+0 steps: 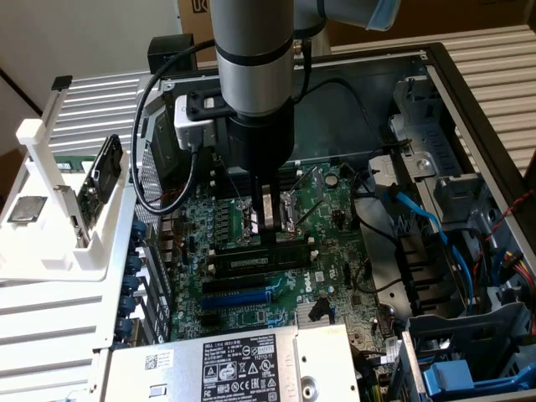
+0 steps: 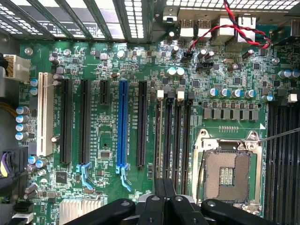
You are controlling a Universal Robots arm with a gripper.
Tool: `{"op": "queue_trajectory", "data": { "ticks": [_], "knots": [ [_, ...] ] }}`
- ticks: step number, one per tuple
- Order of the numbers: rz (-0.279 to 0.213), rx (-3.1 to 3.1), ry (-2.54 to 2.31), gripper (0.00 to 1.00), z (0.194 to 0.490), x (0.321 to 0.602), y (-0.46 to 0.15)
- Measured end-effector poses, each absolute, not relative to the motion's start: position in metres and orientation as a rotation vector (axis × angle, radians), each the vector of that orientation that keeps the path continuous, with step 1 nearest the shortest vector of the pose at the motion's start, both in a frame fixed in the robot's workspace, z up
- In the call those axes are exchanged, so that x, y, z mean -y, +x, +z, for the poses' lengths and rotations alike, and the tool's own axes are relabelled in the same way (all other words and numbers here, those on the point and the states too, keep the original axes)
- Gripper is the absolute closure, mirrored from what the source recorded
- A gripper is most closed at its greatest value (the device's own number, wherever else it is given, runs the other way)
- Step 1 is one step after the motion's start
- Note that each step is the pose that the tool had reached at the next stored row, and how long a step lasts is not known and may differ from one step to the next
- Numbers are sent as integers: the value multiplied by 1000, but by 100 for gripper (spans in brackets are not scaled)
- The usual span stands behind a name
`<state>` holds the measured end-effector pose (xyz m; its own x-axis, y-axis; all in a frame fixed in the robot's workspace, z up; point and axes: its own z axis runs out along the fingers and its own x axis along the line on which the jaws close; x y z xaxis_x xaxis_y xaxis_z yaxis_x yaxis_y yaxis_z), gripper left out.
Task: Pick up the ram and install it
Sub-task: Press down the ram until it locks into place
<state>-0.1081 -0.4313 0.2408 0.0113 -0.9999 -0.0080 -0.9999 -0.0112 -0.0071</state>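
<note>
- The pincer (image 1: 270, 224) is seen with fingers pressed together, empty, its tips down on the ram (image 1: 258, 260).
- The ram is seated upright in a motherboard (image 1: 331, 255) slot beside the processor socket (image 2: 228, 173).
- It is judged light, stiff, fragile; best held by its long edges.

label (image 1: 239, 368): white on black, on silver box (image 1: 167, 368) at 6 o'clock, exterior view | DELL logo top left | regulatory marks | other print too small to read
</note>
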Motion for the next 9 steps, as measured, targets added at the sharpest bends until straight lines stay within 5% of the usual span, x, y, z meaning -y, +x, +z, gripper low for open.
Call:
{"op": "queue_trajectory", "data": {
  "ticks": [9],
  "knots": [
    [1, -2202, -2226, 90, 236, 431, -108]
  ]
}}
